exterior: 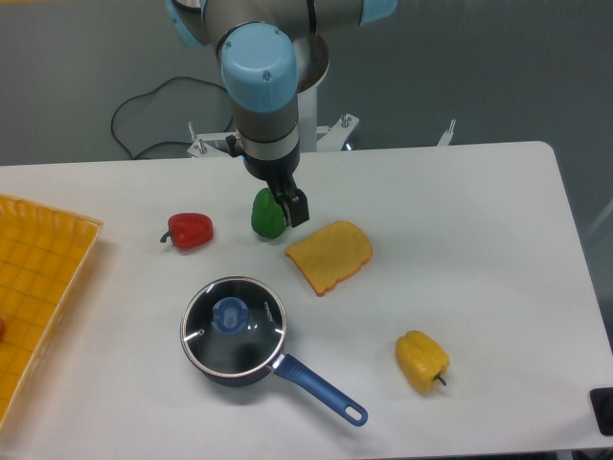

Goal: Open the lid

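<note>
The round glass lid (251,331) with a metal rim and a blue knob (230,314) sits closed on the dark blue saucepan (273,364) at the front middle of the table. The pan's long handle (322,388) points to the front right. My gripper (293,206) hangs under the arm at the back middle, well behind the lid and just right of a green pepper (266,217). Its dark fingers (297,207) are seen close together from this angle. I cannot tell whether they are open or shut. Nothing shows between them.
A red pepper (191,230) lies left of the green one. A slice of toast (330,256) lies right of the gripper, behind the pan. A yellow pepper (421,361) lies at the front right. A yellow tray (34,287) stands at the left edge.
</note>
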Robot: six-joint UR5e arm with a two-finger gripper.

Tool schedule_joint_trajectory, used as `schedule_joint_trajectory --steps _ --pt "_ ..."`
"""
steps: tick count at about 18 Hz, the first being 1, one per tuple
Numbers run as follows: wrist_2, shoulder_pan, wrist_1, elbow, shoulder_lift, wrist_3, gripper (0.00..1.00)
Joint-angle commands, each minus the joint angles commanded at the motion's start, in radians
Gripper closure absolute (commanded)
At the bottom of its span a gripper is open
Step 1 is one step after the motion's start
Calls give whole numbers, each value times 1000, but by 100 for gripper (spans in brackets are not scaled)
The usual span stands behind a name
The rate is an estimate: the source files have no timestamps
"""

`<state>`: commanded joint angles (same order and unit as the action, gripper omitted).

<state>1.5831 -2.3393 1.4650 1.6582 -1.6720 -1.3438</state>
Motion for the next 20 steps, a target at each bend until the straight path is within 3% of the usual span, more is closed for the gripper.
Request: schedule_joint_trajectory --steps 7,11,15,20 --pt "0 15 -3 -12 -12 236 0" --pt "-52 26 -93 -12 -31 371 0" --pt "-48 63 -124 -18 -67 344 0" --pt "21 92 -146 -89 -135 154 0"
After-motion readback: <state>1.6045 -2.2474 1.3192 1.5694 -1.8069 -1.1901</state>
